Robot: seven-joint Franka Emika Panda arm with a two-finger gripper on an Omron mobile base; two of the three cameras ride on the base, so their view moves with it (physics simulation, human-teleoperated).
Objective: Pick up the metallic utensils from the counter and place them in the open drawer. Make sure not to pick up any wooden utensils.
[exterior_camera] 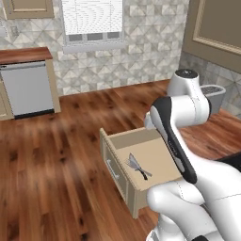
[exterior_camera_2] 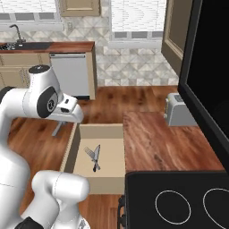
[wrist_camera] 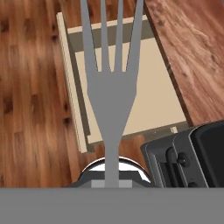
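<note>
In the hand view a silver-grey fork [wrist_camera: 110, 87] stands up close, tines pointing away, its stem running down into my gripper [wrist_camera: 111, 183], which is shut on it. The fork hangs above the open drawer [wrist_camera: 75, 109], a beige box pulled out beside the counter [wrist_camera: 192, 48]. Inside the drawer [exterior_camera: 123, 136] lie a fork and a black-handled knife [exterior_camera: 138, 167], crossed over each other; they also appear in the right base view as the crossed utensils [exterior_camera_2: 94, 157]. The wooden utensils are out of view.
A grey toaster [exterior_camera_2: 178, 110] stands on the counter [exterior_camera_2: 161, 143] beyond the drawer. A black stove [exterior_camera_2: 174, 201] sits at the counter's near end, its front panel [wrist_camera: 188, 157] close to the drawer. Wood floor spreads to the drawer's left.
</note>
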